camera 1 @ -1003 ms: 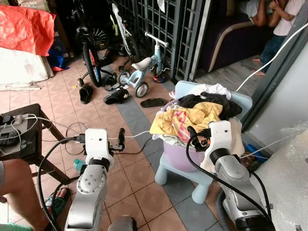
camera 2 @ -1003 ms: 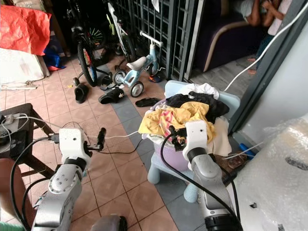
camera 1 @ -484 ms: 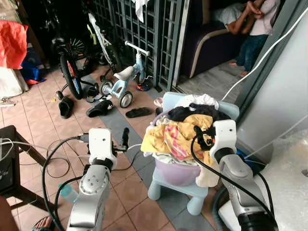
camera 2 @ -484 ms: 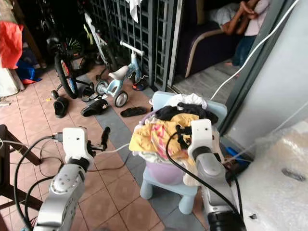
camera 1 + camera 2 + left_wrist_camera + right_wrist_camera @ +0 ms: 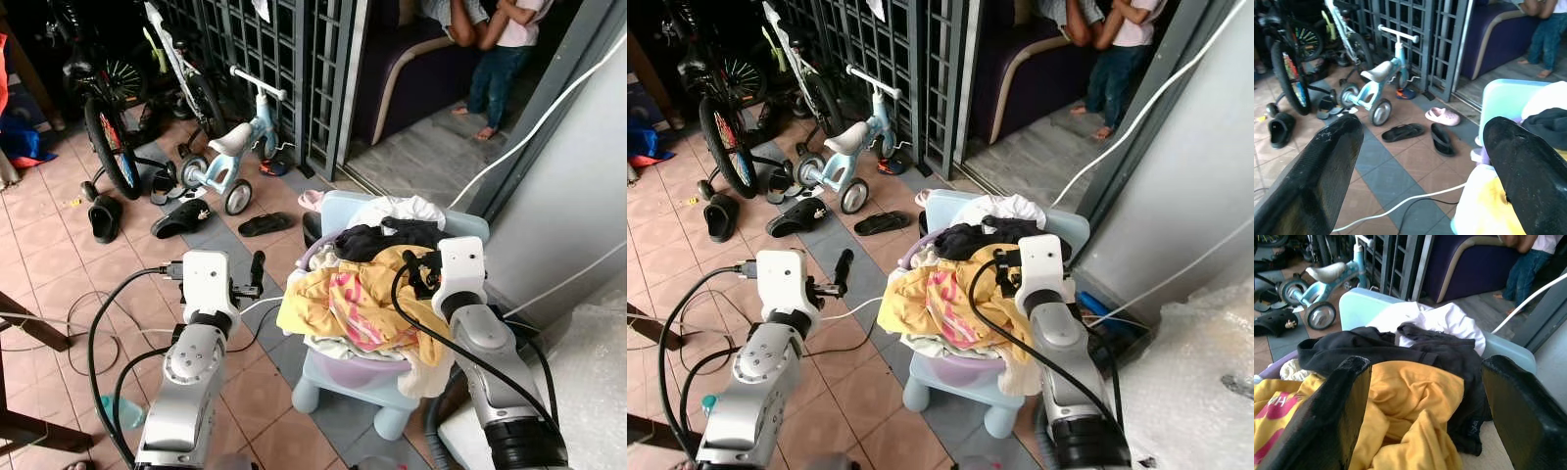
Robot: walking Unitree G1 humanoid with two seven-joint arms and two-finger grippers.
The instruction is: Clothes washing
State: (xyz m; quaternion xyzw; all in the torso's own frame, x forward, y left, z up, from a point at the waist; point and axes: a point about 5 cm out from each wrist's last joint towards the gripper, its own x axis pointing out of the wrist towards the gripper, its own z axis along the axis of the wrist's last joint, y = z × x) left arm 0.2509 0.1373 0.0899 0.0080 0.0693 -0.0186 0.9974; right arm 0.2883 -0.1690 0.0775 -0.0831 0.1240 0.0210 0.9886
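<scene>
A tiled porch floor (image 5: 59, 245) fronts a dark metal grille gate (image 5: 284, 59), with a black bicycle (image 5: 103, 108), a pale blue toddler tricycle (image 5: 230, 147) and scattered black sandals (image 5: 181, 217). 2 people are beyond the doorway (image 5: 490, 49). A pale blue plastic child's chair (image 5: 362, 377) serves as the surface, carrying a lilac plastic basin (image 5: 353, 364) heaped with laundry: a yellow and pink garment (image 5: 343, 304), a black one (image 5: 377, 238), a white one (image 5: 407, 211). The right hand (image 5: 1420, 401) hovers wide open just above the pile, holding nothing. The left hand (image 5: 1420, 161) is wide open and empty beside the chair. Washing looks barely begun: nothing is lifted yet.
</scene>
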